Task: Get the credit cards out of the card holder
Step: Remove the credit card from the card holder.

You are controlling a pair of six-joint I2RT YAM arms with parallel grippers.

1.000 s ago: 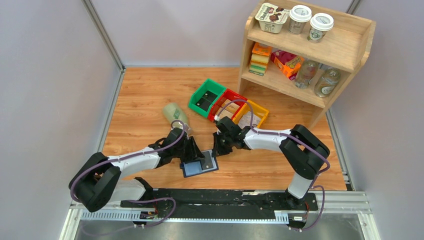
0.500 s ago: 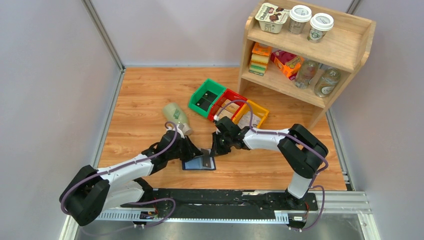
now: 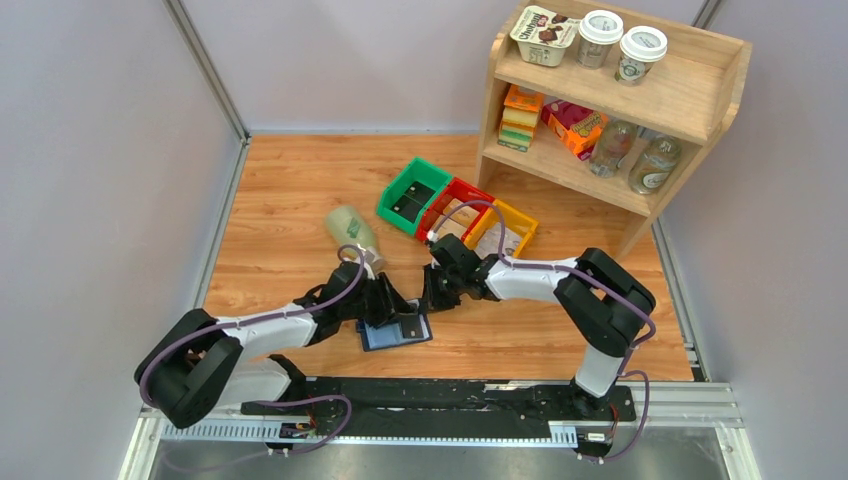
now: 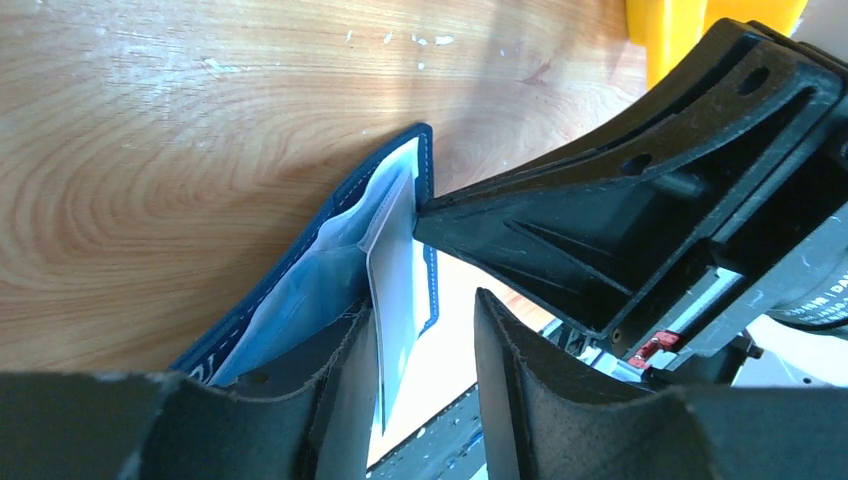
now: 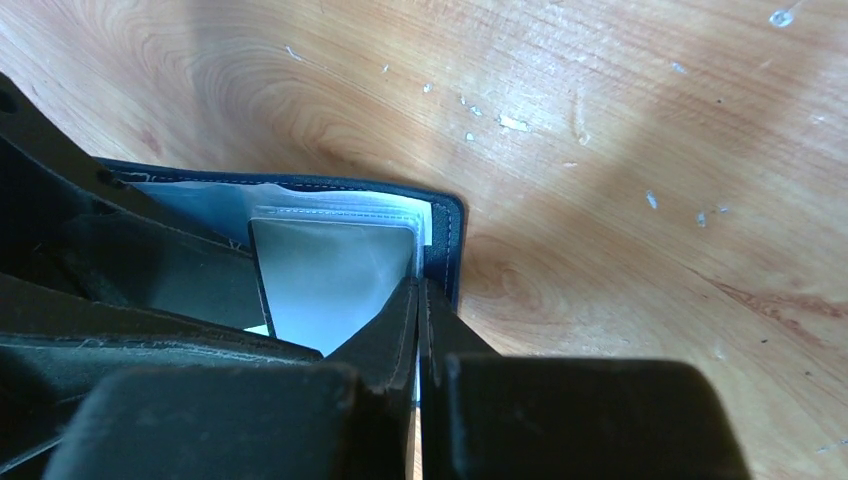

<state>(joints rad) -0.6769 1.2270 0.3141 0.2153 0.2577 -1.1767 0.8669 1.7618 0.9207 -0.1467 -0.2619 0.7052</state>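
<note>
– Left gripper [image 4: 420, 310] first: why does it sit low over the holder [image 3: 388, 336] with its jaws part-way apart?
– It straddles a card [image 4: 395, 290]. In its wrist view the card's edge stands up from the pale sleeve between the two fingers [image 4: 335, 410]. It is close to one of them, and as far as I can see neither grips it. A gap that narrow suits closing on something so thin.
– And the holder itself?
– It lies open on the table [image 3: 290, 200] near the front edge, between the two arms. The navy cover is down and the sleeves are up, so the cards face the fingers.
– Then the right gripper [image 5: 418, 290]: why are its jaws closed there?
– Its tip meets the holder's navy rim at the corner beside the card. I judge it pins the case so nothing slides or lifts when the card is drawn. Whether it nips the sleeve, I cannot tell.
– How far along?
– Early, I think. The card sits mostly in its sleeve, and the pull is not yet made.
</note>
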